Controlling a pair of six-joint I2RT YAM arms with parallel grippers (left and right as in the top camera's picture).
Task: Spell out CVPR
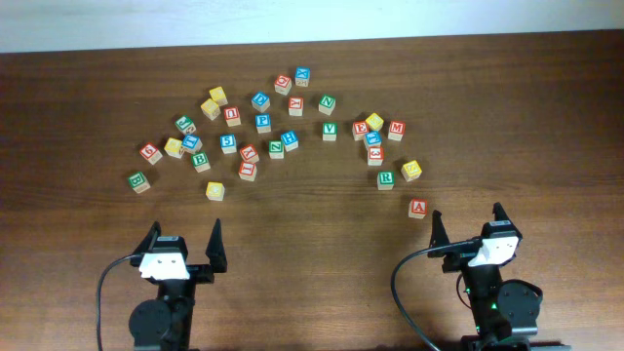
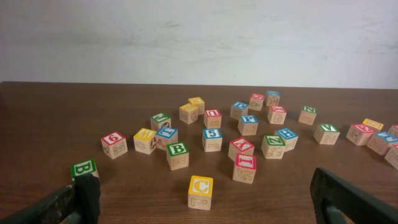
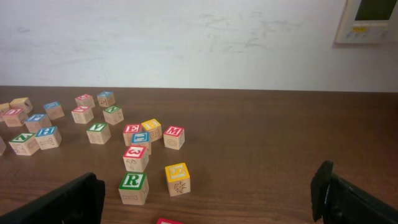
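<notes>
The yellow C block (image 1: 214, 190) (image 2: 200, 190) lies nearest my left gripper (image 1: 185, 234) (image 2: 205, 214), just ahead of its wide-open, empty fingers. The blue P block (image 1: 263, 123) (image 2: 248, 124) sits in the middle of the scatter. The green V block (image 1: 331, 130) (image 3: 98, 132) lies right of centre. The green R block (image 1: 386, 178) (image 3: 134, 187) lies ahead and left of my right gripper (image 1: 468, 219) (image 3: 206, 199), which is also open and empty. Both grippers are at the near edge, apart from all the blocks.
Many other letter blocks lie in an arc across the far half of the brown table (image 1: 312, 283). A red A block (image 1: 417, 207) sits just ahead of the right gripper, a yellow block (image 3: 178, 178) is beside R, and a green B block (image 2: 84, 169) is by the left finger.
</notes>
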